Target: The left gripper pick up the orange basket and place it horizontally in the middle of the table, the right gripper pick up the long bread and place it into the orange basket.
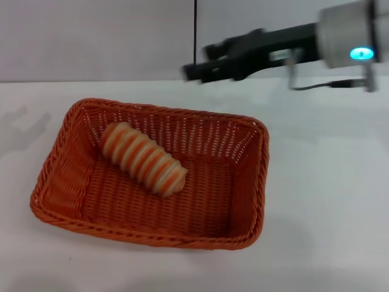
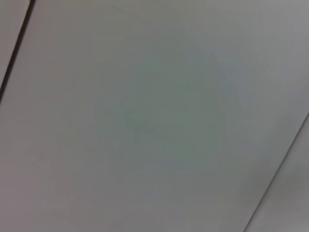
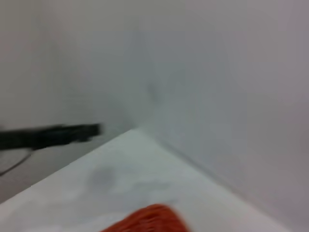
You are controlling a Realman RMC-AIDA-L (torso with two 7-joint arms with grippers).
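Observation:
The orange basket (image 1: 245, 182) lies lengthwise across the middle of the white table (image 1: 328, 201). Inside it, toward its back left part, the long bread (image 1: 143, 159) rests on the woven floor, tan with orange stripes. My right gripper (image 1: 197, 61) hangs in the air above and behind the basket's back right corner, well clear of the bread, open with nothing between its fingers. In the right wrist view my black left gripper shows, along with a corner of the basket (image 3: 149, 220). My left gripper is out of the head view; its wrist view shows only a blank grey surface.
A grey wall (image 1: 91, 36) stands behind the table, with a dark vertical seam (image 1: 196, 30) in it. White tabletop lies bare to the right of the basket and in front of it.

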